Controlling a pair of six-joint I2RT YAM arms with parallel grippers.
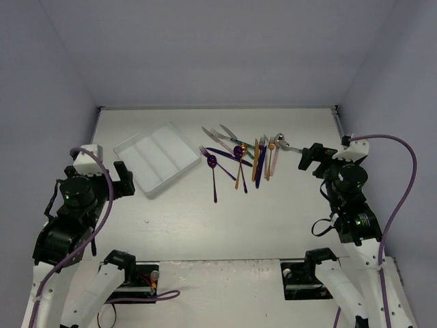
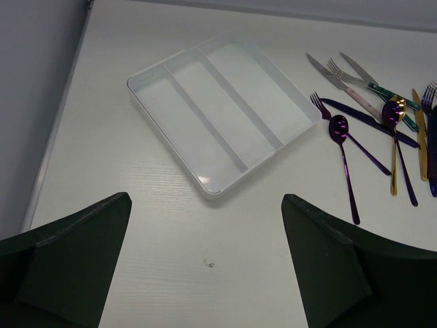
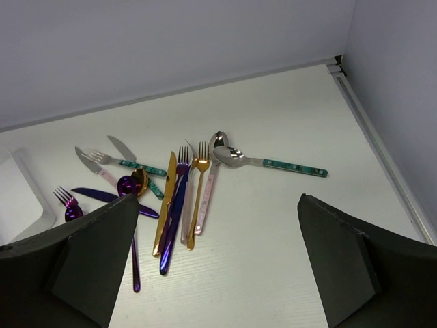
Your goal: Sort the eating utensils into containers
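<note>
Cutlery (image 1: 239, 158) lies in a loose heap at about 1 o'clock from the middle of the table (image 1: 218, 219) in the top view. None of it is in the white three-compartment tray (image 1: 157, 160), which sits bare at about 10 o'clock.

These pieces look stiff, light and slick: polished metal lying flat, thin enough that the fingers would probably have to pinch across a handle's narrow width, near its middle. Several forks and knives overlap, so lifting one could drag its neighbours.

The teal-handled spoon (image 3: 273, 164) points out at the heap's 3 o'clock edge with its handle free, likely the easiest hold. The purple spoon (image 2: 339, 128), at the 7 o'clock edge, has a handle that is mostly clear too.

The left gripper (image 2: 205, 205) hovers off the tray's 7 o'clock corner, jaws spread wide, gripping and touching nothing. The right gripper (image 3: 218, 205) hangs at the heap's 3 o'clock side, jaws equally wide apart and likewise empty.
</note>
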